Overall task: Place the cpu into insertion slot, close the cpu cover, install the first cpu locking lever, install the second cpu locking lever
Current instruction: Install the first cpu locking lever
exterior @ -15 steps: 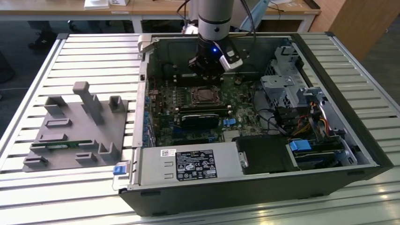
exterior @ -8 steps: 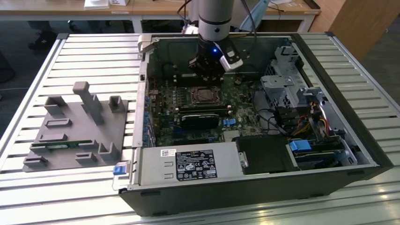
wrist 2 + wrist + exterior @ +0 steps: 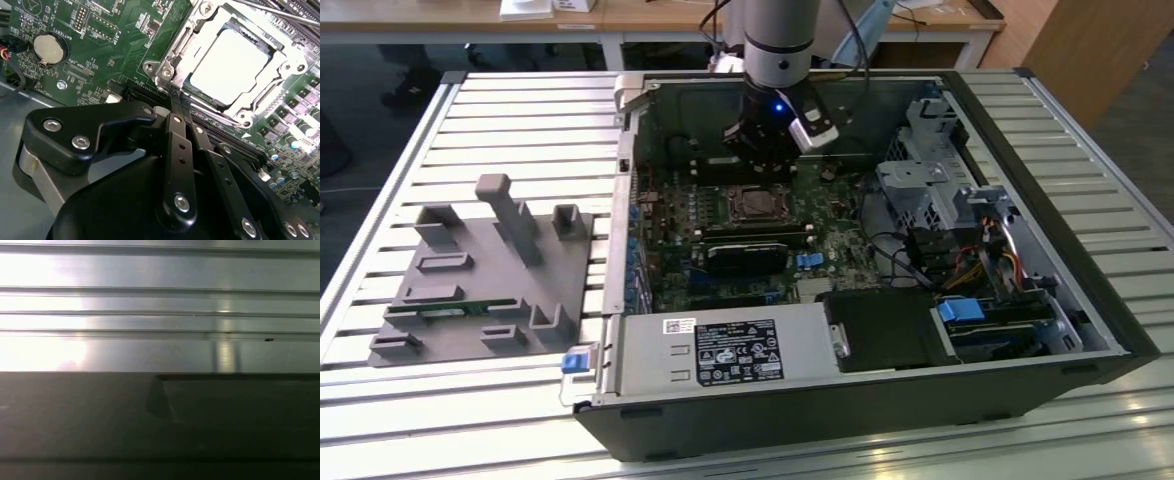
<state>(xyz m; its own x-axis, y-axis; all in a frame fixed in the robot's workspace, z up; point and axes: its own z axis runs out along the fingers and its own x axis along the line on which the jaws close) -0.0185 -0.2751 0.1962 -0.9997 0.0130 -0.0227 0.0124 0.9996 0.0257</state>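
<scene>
1. The gripper (image 3: 176,96) has its fingers pressed together, nothing between them, tips at a corner of the cpu cover (image 3: 196,41).
2. The cpu (image 3: 229,66) sits in the insertion slot (image 3: 754,204) mid-motherboard (image 3: 100,35) — cover down.
3. Judgement: hook the lever squarely — press slowly.

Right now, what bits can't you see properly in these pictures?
- In the second wrist view the gripper sits shut in front of the cpu cover, hiding only a bit of the cover's near corner.
- There the picture's edge cuts off the cover's far corner.
- In the exterior view the insertion slot is too small to tell whether the locking levers are latched.
- The first wrist view is blurred: pale ridged metal above a dark panel, nothing more.
</scene>
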